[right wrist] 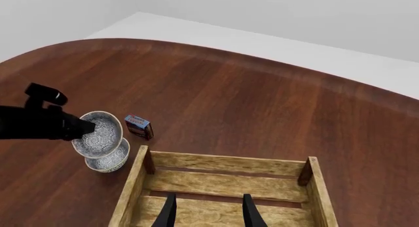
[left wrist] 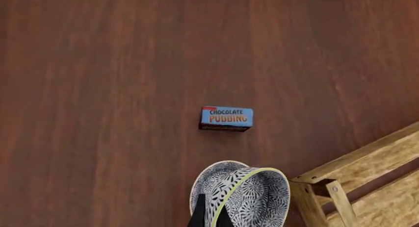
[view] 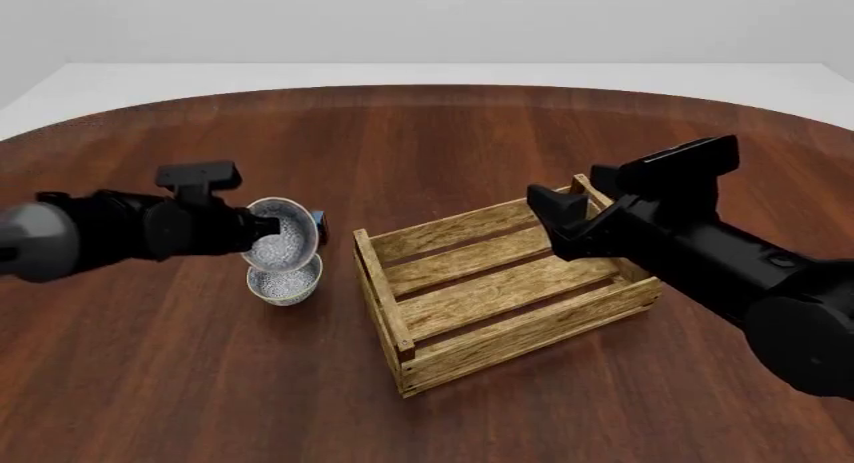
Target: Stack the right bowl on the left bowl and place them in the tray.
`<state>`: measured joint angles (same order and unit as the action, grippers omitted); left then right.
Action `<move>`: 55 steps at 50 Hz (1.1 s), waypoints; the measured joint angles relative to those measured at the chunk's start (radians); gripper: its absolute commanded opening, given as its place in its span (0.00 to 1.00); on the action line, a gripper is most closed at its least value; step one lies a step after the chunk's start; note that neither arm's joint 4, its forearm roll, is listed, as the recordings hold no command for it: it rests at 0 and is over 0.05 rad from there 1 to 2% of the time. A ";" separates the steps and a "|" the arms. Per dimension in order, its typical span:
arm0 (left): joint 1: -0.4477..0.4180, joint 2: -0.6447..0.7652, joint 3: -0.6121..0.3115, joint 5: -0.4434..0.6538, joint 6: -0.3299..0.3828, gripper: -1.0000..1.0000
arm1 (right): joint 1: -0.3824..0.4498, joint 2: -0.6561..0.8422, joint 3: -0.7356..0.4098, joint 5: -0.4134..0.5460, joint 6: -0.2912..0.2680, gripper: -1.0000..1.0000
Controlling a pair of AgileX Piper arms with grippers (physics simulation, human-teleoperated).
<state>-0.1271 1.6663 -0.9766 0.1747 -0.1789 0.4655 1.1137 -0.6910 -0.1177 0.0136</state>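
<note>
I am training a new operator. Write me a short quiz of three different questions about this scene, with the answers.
1. True or false: the tray already holds both bowls.
2. Which hand grips the upper bowl? A) left hand B) right hand C) neither
3. Fill in: the small box lying on the table reads "Chocolate ____".

Key:
1. False. The tray holds nothing; the upper bowl hangs tilted above the lower bowl, beside the tray.
2. A. The left hand is clamped on its rim; the right hand is open over the tray.
3. Pudding.
</note>
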 measured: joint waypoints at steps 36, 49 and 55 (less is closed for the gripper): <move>0.007 0.100 0.027 -0.061 -0.016 0.00 | 0.001 0.006 0.000 -0.001 -0.002 1.00; 0.011 0.110 0.019 -0.054 -0.007 1.00 | 0.001 0.008 -0.001 -0.001 -0.003 1.00; 0.011 0.106 0.013 -0.045 -0.002 1.00 | 0.001 0.008 -0.001 -0.002 -0.003 1.00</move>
<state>-0.1165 1.7719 -0.9639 0.1294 -0.1814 0.4664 1.1221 -0.6918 -0.1194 0.0108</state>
